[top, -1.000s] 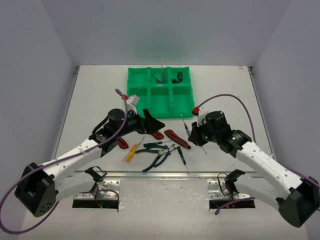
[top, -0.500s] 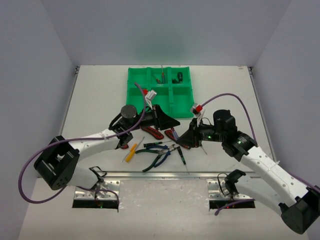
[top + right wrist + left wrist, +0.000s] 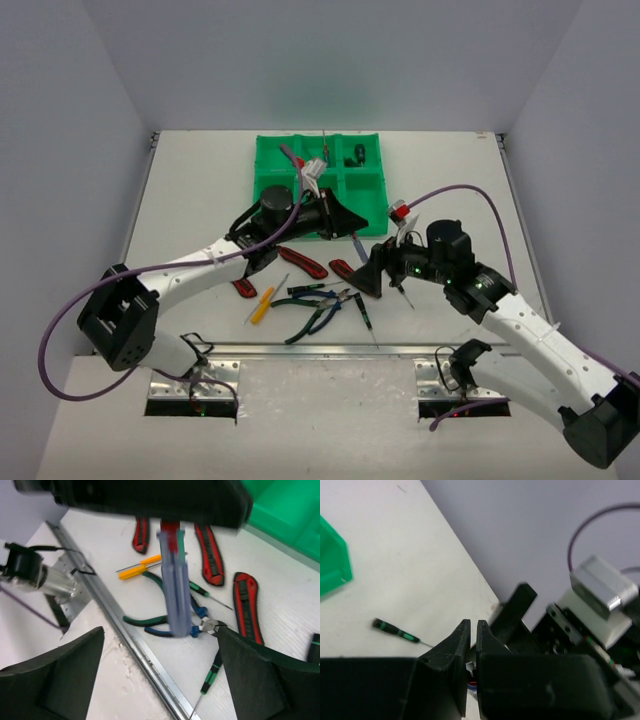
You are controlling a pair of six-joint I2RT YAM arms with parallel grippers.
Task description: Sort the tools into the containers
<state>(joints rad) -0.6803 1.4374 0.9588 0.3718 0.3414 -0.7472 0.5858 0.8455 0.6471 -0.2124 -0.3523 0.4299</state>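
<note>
Clearly, left claw (image 3: 473,626) pinches blue screwdriver (image 3: 175,580) (right claw (image 3: 161,635) gapes wide).

L fingers (image 3: 347,222) grip blue screwdriver (image 3: 358,246) (by green tray (image 3: 256,170)), R fingers (image 3: 372,288) spread.

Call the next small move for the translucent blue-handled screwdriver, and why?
Probably the left arm carries the translucent blue-handled screwdriver to the green plastic compartment tray. The left gripper is shut on its top, and the right gripper stands open on either side of it, not touching.
</note>
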